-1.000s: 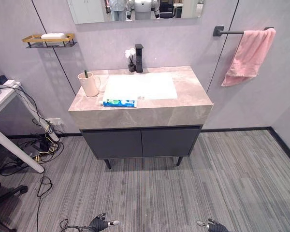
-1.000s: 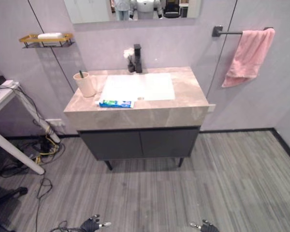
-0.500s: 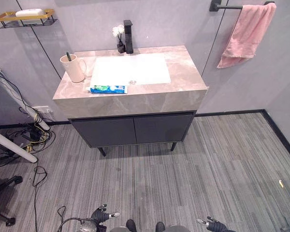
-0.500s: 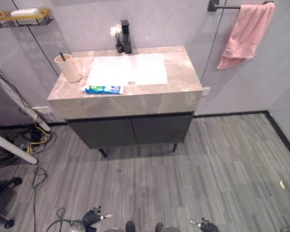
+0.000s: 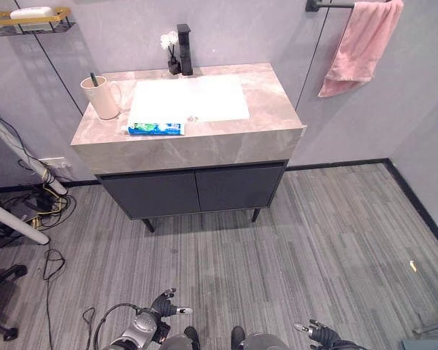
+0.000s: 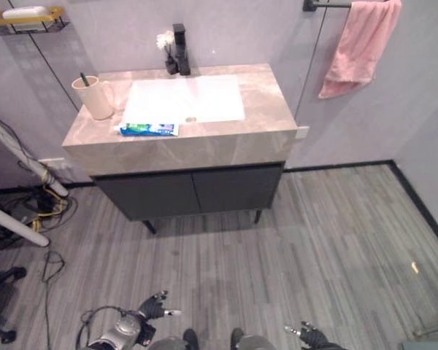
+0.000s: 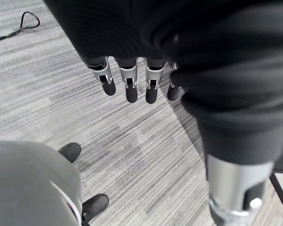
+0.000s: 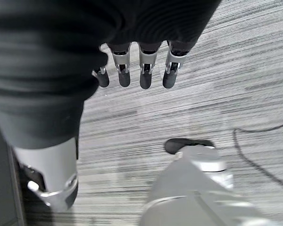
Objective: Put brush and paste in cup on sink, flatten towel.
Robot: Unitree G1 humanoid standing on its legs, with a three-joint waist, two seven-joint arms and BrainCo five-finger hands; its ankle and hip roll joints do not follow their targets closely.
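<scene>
Left eye view shows both hands, left hand [image 5: 164, 305] and right hand [image 5: 317, 333], hanging slack-fingered and empty, so the approach step is in hand, with the paste [image 5: 155, 129] and cup [image 5: 101, 98] well ahead of them.

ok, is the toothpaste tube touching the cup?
Apart. In the left eye view the toothpaste tube lies flat at the basin's front edge, with bare marble counter between it and the cup standing at the counter's back left.

A mock bathroom: a marble vanity [image 5: 204, 149] with white sink [image 5: 188, 98] and black tap [image 5: 184, 48], a pink towel [image 5: 359, 45] on a wall rail [image 5: 328, 5], a soap shelf [image 5: 25, 22], grey floor [image 5: 314, 248].
</scene>
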